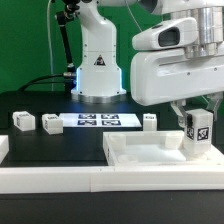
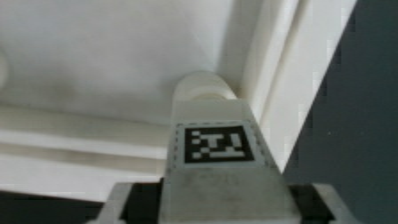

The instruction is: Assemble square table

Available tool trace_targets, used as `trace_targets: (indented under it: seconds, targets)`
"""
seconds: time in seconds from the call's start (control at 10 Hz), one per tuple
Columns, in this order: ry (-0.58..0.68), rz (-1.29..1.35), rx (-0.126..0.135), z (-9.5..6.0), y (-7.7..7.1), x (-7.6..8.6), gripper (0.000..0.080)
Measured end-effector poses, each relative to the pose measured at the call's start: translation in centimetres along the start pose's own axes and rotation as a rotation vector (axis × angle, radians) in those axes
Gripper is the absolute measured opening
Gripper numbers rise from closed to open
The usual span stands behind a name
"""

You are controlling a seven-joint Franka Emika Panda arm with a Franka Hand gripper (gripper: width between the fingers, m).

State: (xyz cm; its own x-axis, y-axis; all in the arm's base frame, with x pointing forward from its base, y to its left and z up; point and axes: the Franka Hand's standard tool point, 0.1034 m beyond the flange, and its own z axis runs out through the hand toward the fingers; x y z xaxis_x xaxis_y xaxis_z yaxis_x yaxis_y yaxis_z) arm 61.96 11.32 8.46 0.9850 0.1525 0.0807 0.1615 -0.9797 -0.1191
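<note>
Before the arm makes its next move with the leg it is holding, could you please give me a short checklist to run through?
1. Grip: the gripper is closed on the leg, with the leg's tag facing outward: ok.
2. The leg stands upright in the exterior view: ok.
3. The leg is over the tabletop, near its corner on the exterior view's right: ok.
4. The leg is lined up with a mounting hole: cannot tell, as no hole shows in the wrist view.
5. The leg's lower end is touching the tabletop: cannot tell.
6. The three loose legs lie apart from the gripper: ok.
</note>
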Motion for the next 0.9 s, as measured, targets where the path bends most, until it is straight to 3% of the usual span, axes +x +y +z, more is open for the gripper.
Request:
trace_targets:
  seconds: [0.2, 0.9]
  targets:
    - [0.0, 0.196, 0.008, 0.0, -0.05, -0.01, 0.029]
    - [0.0, 0.87, -0.004, 0.11, 0.04, -0.09, 0.029]
